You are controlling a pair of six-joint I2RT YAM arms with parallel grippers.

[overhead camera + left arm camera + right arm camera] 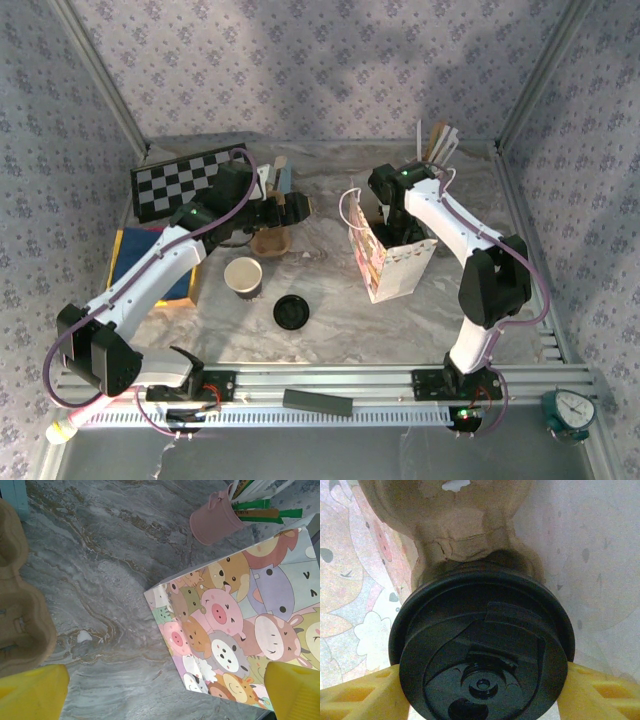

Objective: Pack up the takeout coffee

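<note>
Takeout coffee (pixel 482 645) clamped between right hand (pixel 482 692) fingers, inside bag (pixel 345 580).

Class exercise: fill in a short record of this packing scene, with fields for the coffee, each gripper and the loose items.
task item: takeout coffee, lidded, inside the paper bag
right gripper: closed on the cup, one finger at each side of its lid
left gripper: open, empty, over the table
loose items: lidless cup, flat black lid

The takeout coffee (pixel 482 650) is inside the bag (pixel 395 265), with the lidless cup (pixel 243 275) and loose lid (pixel 290 311) left of it.
</note>
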